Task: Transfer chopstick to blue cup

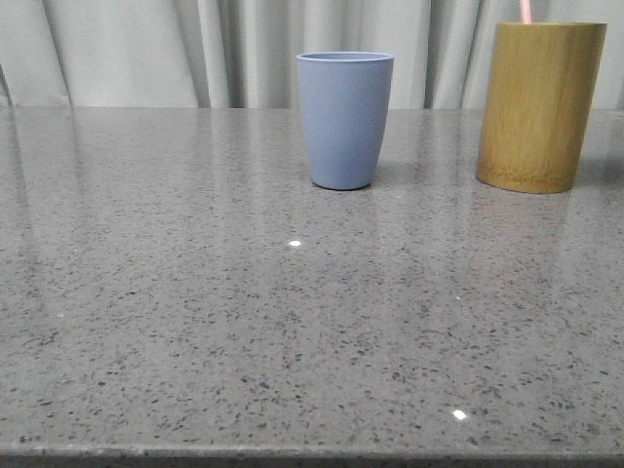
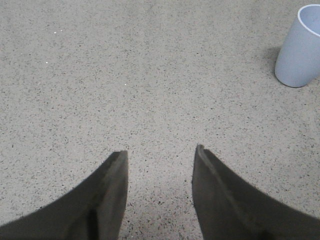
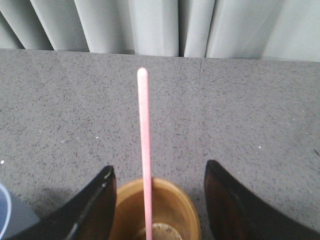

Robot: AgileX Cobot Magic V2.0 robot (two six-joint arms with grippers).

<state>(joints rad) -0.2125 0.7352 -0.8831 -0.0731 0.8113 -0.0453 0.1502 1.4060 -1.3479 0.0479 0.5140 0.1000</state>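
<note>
Chopstick first: the thin, straight, pale pink chopstick [image 1: 526, 11] stands inside the tall yellow-brown bamboo cup [image 1: 539, 105], and in the front view just its tip pokes out above the rim. The smooth light blue plastic cup [image 1: 345, 119] stands near the bamboo cup, on its left, on the grey speckled stone table [image 1: 244, 322]. No words or labels can be read on either cup.

In the left wrist view, the left gripper [image 2: 160, 159] has its dark fingers spread wide and holds nothing. It hangs over bare table, apart from the blue cup [image 2: 298, 50].

In the right wrist view, the right gripper [image 3: 159, 182] is spread wide too. The chopstick [image 3: 144, 150] stands up straight between its fingers, not yet pinched, with the bamboo cup [image 3: 175, 210] right below. I think the right arm is the nearer one to grab it.
</note>
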